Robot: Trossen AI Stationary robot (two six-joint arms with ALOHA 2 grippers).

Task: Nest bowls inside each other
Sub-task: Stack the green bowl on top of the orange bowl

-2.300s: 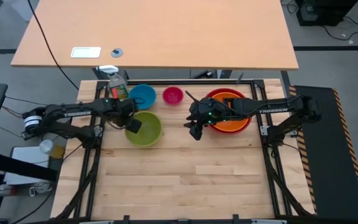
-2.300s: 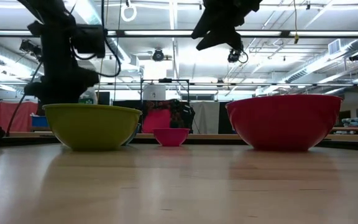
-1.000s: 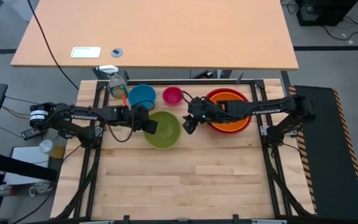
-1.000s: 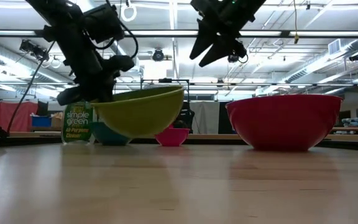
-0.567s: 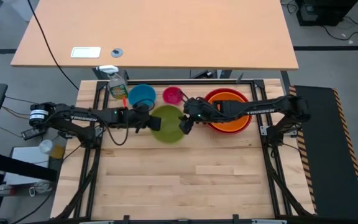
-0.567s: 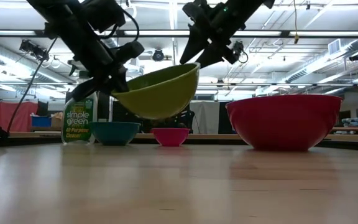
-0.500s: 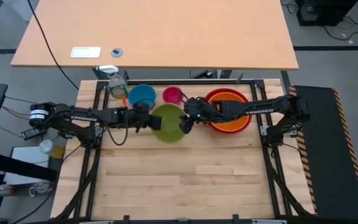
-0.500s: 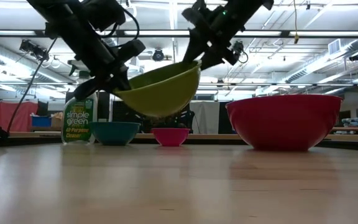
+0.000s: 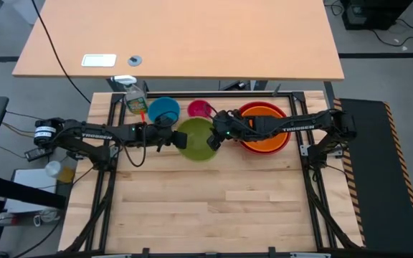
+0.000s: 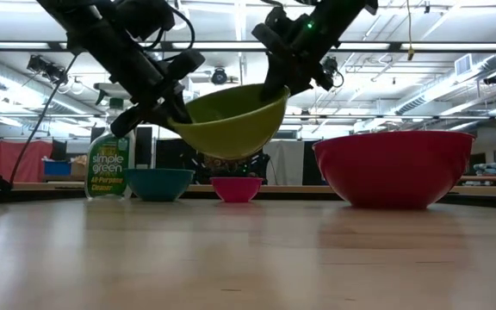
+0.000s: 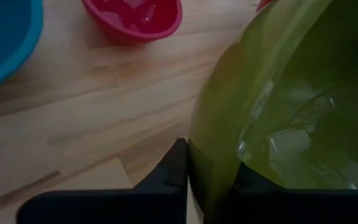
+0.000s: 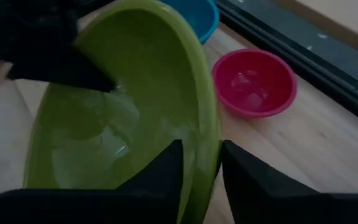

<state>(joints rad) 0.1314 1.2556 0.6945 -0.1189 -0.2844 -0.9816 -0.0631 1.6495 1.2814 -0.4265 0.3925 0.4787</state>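
The lime green bowl point(image 9: 196, 140) hangs above the table between both grippers. My left gripper point(image 9: 172, 139) is shut on the rim on the bowl's left side. My right gripper point(image 9: 214, 140) is closing on the rim on its right side. The blue bowl point(image 9: 163, 110) and the pink bowl point(image 9: 200, 110) stand on their bases near the far edge. The orange bowl point(image 9: 265, 136) sits inside the red bowl point(image 9: 244, 113) on the right. My left gripper pinches the green bowl's rim point(image 11: 205, 177) on its left side, one finger point(image 11: 174, 169) outside the wall and one inside. It comes slanting down from the table's left. The bowl is lifted clear and tilted, this side lower point(image 10: 179, 120). My right gripper has the rim point(image 12: 205, 163) on the bowl's right side between its fingers, one finger point(image 12: 169, 168) inside and one outside. It comes slanting down from the table's right. This side of the bowl point(image 10: 281, 89) stands higher.
A yellowish spray bottle point(image 9: 135, 99) stands at the far left, beside the blue bowl. Bare wooden table point(image 9: 214, 201) lies toward the near edge. A larger desk point(image 9: 185, 36) stands beyond the far edge.
My left gripper has carried the green bowl up and toward the table's right, clear of the table, and tipped it. My right gripper has come down and left onto the bowl's right rim and narrowed its fingers around it.
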